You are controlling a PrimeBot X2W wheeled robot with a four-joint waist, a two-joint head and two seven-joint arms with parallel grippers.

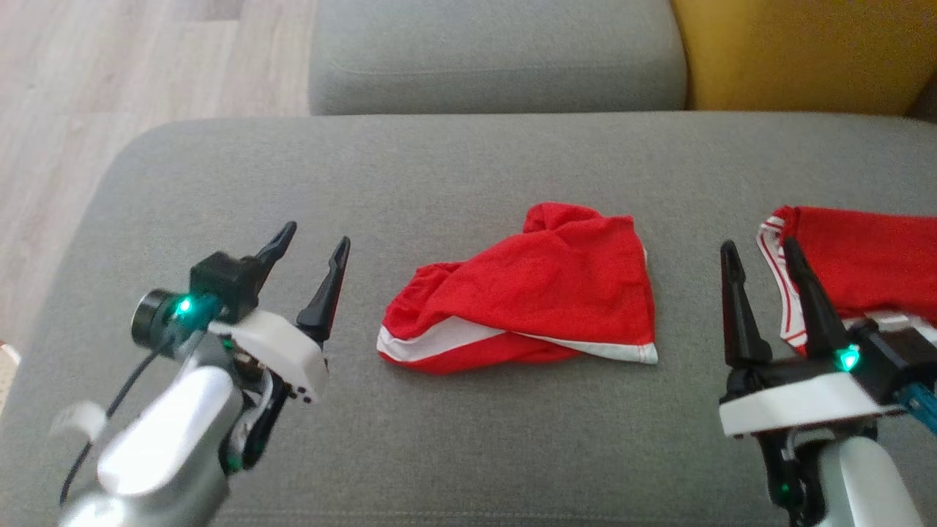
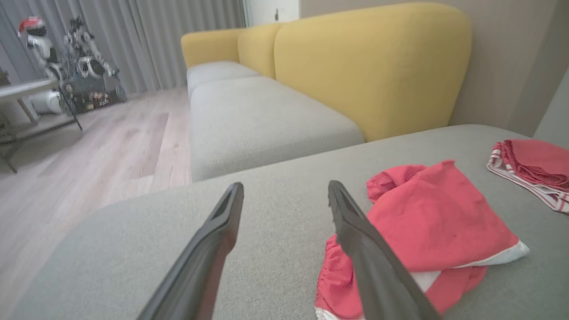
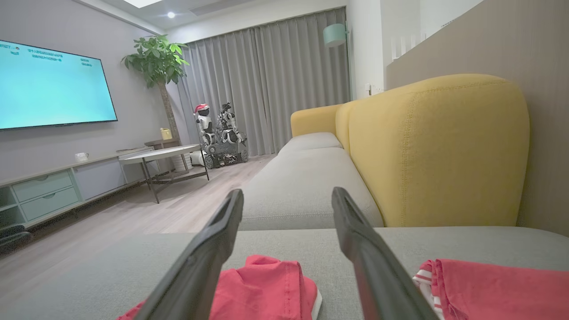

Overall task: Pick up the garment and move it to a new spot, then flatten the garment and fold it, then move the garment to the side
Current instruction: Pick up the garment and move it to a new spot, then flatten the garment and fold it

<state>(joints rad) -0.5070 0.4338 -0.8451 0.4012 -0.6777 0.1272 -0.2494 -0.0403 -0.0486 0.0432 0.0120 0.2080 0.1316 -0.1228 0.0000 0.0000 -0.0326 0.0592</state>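
Grey woven upholstery is the stage here: a broad grey upholstered seat (image 1: 468, 168), with pale wood-plank floor (image 1: 110, 73) off beyond its far left corner. Over the near left of the seat hangs the left gripper (image 1: 316, 236), its two dark fingers spread apart with nothing between them, clear of any cloth. Just to its right, in the middle of the seat, lies the red fabric garment with white trim (image 1: 542, 293). It's rumpled and loosely doubled over itself, a white-edged hem runs along its near side, and neither gripper touches it. The left wrist view has it (image 2: 426, 222) to the right of that gripper's fingers. On to the near right, where the right gripper (image 1: 758, 245) hovers, fingers likewise parted and empty. Beyond it, at the seat's right edge, rests a second red garment with a white striped band (image 1: 871, 263). At the far side sit a second grey seat cushion (image 1: 498, 51) and, right of it, a mustard-yellow sofa back (image 1: 805, 51).
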